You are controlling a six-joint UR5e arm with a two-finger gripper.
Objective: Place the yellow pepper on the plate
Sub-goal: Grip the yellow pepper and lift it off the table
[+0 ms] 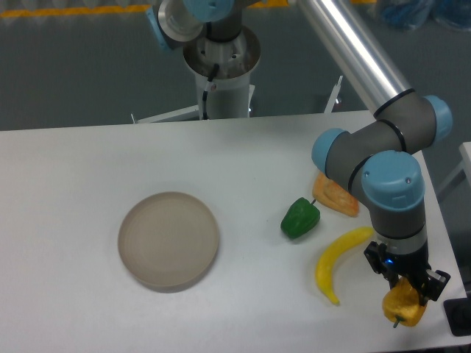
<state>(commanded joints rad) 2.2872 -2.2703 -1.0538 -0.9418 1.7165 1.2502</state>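
One round tan plate [168, 240] sits on the left of the white table [73, 169]. To its right sits a green pepper [299, 218], then a long yellow banana [335, 263] and an orange wedge [336, 195] behind it. Far right, near the table's front edge, the gripper [407, 287] seems to squeeze its fingers on the yellow pepper [404, 305], though the view is small.
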